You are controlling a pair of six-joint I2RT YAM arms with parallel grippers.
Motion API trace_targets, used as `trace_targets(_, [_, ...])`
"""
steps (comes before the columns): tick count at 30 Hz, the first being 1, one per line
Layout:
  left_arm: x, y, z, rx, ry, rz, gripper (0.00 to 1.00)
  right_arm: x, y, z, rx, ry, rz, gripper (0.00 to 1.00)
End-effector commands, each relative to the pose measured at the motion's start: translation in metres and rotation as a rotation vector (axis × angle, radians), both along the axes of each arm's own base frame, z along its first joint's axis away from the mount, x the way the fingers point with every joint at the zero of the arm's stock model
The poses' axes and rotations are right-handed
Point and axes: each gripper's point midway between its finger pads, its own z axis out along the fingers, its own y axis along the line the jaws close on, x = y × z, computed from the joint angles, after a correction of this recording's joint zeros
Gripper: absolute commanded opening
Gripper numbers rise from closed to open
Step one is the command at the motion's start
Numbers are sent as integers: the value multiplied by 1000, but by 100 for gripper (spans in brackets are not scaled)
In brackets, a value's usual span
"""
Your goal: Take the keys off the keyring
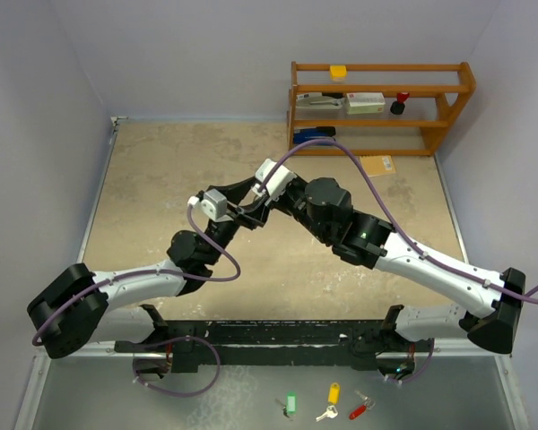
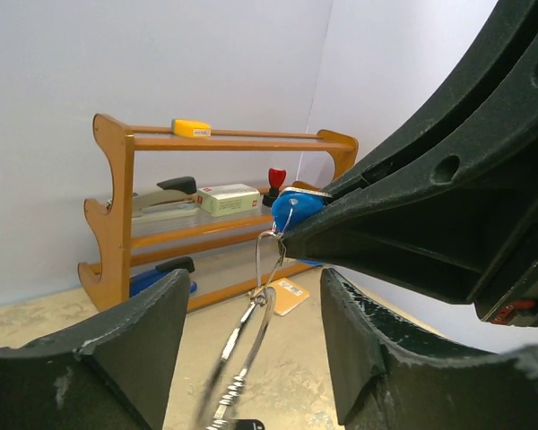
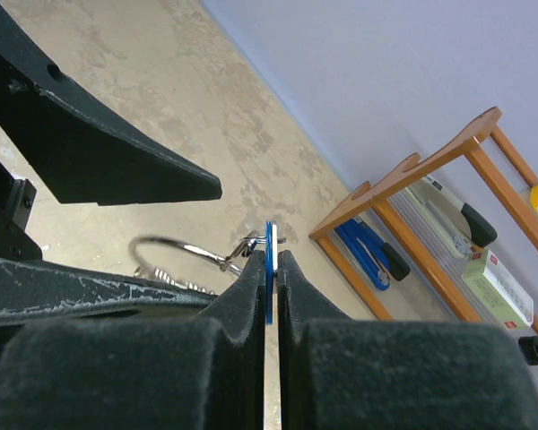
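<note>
Right jaws clench flat on the blue-headed key (image 3: 269, 262), mid-air above the tabletop (image 3: 117, 107). Its keyring (image 3: 179, 253) dangles between the spread left jaws. Light, springy, slippery wire, probably best pinched beside the key's hole.

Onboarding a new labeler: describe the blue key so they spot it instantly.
Above the table, in front of the wooden shelf, find the right claw. It is shut on the blue-headed key. Nothing else there is blue-headed: the keyring attached is plain silver wire.
</note>
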Motion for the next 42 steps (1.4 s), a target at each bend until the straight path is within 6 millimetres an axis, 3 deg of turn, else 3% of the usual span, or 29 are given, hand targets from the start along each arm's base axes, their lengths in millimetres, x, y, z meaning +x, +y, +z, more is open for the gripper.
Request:
trace_targets(1, [-2, 0, 22, -28, -57, 5, 54, 0, 1, 24, 89, -39, -9, 0])
trace_targets(36, [5, -1, 25, 15, -109, 56, 46, -6, 6, 24, 89, -36, 22, 0])
trace_targets(42, [5, -4, 24, 26, -114, 52, 40, -6, 6, 24, 90, -37, 21, 0])
